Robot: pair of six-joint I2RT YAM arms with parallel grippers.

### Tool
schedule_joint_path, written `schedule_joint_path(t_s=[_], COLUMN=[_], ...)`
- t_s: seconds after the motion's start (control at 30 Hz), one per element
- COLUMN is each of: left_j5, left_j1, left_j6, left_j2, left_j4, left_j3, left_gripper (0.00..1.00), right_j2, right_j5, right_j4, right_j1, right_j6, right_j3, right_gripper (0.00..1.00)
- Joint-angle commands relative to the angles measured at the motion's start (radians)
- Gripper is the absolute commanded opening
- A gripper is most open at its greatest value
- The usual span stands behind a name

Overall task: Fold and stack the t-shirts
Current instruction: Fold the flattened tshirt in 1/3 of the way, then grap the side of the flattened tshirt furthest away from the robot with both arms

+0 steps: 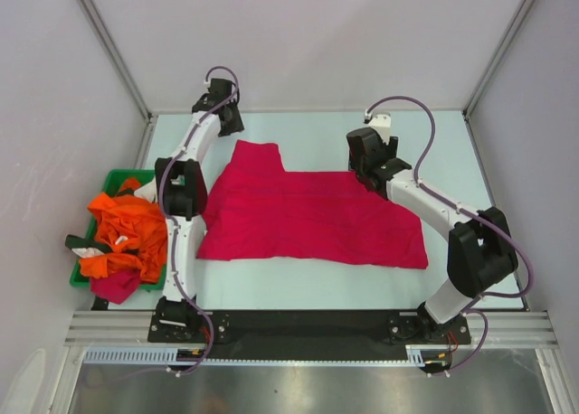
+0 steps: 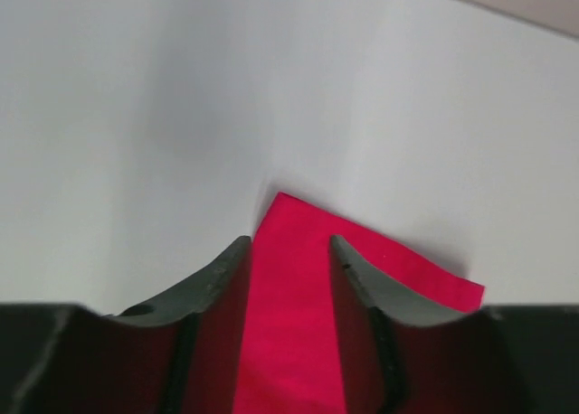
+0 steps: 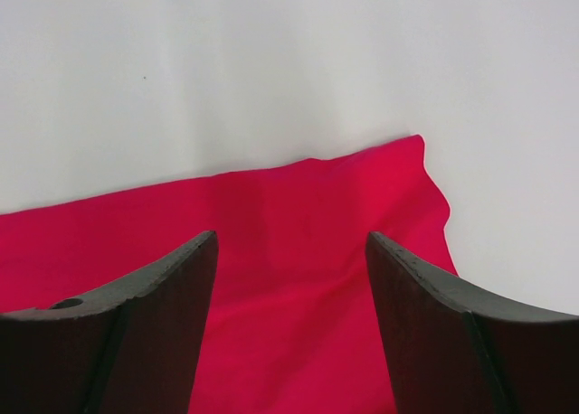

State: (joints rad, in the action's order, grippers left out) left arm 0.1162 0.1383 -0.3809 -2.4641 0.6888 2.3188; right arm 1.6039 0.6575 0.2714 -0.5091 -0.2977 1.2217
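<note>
A crimson-pink t-shirt (image 1: 308,215) lies spread flat on the table's middle, one sleeve reaching toward the back left. My left gripper (image 1: 233,125) is at that sleeve's far corner. In the left wrist view its fingers (image 2: 289,242) stand partly apart with the sleeve (image 2: 398,269) running between them, not pinched. My right gripper (image 1: 367,174) hovers at the shirt's back right corner. It stands wide open (image 3: 291,237) over the cloth (image 3: 298,197). Bright orange t-shirts (image 1: 127,229) sit bunched at the left.
The orange heap fills a green tray (image 1: 113,176) at the table's left edge, with a dark pink cloth (image 1: 116,287) hanging at its front. White walls and metal posts close in the back and sides.
</note>
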Motion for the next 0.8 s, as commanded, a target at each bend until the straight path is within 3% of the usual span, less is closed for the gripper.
schedule_joint_path(t_s=[0.0, 0.03, 0.07, 0.1, 0.23, 0.43, 0.77], left_j5=[-0.026, -0.027, -0.03, -0.033, -0.049, -0.078, -0.093], left_j1=[0.001, 0.001, 0.001, 0.001, 0.0, -0.008, -0.028], left_j6=[0.016, 0.016, 0.014, 0.014, 0.008, -0.007, -0.03], left_j2=[-0.041, -0.056, -0.062, -0.071, -0.094, -0.127, -0.141], left_j4=[0.018, 0.018, 0.018, 0.018, 0.014, -0.006, -0.021], left_j3=[0.071, 0.074, 0.079, 0.086, 0.096, 0.103, 0.1], left_gripper=[0.45, 0.48, 0.6, 0.66, 0.74, 0.71, 0.51], right_j2=[0.022, 0.027, 0.033, 0.037, 0.06, 0.074, 0.083], right_j5=[0.011, 0.007, 0.007, 0.005, 0.001, 0.002, -0.006], right_j4=[-0.023, -0.018, -0.012, -0.011, -0.005, 0.008, 0.014], right_j1=[0.011, 0.012, 0.012, 0.014, 0.014, 0.014, 0.015], right_j6=[0.006, 0.0, -0.003, -0.004, -0.006, -0.009, -0.024], right_j3=[0.051, 0.053, 0.059, 0.062, 0.076, 0.085, 0.09], right_gripper=[0.72, 0.72, 0.72, 0.72, 0.72, 0.72, 0.71])
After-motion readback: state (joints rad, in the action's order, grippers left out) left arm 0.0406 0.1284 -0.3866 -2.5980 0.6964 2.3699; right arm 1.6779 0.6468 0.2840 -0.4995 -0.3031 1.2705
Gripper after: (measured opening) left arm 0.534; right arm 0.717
